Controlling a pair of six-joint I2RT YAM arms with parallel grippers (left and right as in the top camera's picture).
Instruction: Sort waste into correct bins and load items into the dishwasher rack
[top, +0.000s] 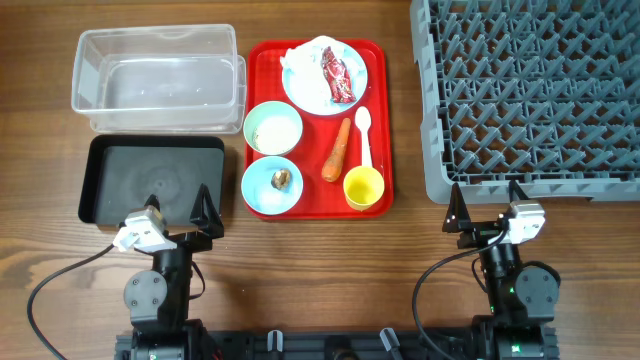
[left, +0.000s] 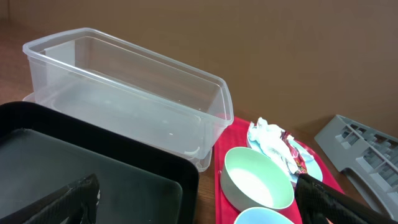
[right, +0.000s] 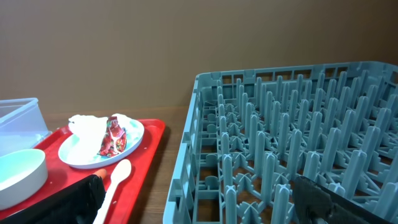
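Tabletop (top: 404, 120) between red tray (top: 262, 70) and rack (top: 530, 90)

Likely a robotics lab bench: wooden table (top: 330, 270), plain brown backdrop (right: 186, 37), cabled robot arms (top: 160, 290) at 6 o'clock, staged dishwasher rack (top: 530, 185) at 2 o'clock.

A clear tub (top: 157, 68) and a black tray (top: 150, 180) sit empty at the left. On the red serving tray (top: 258, 60), a blue plate (top: 300, 92) holds a crumpled napkin (top: 300, 58) and a red wrapper (top: 337, 77). Nearer are a green bowl (top: 272, 107), a blue bowl (top: 252, 195) holding a brown lump (top: 281, 179), a carrot (top: 338, 150), a white spoon (top: 364, 135) and an upright yellow cup (top: 364, 187). The grey rack (top: 530, 90) stands empty at the right.
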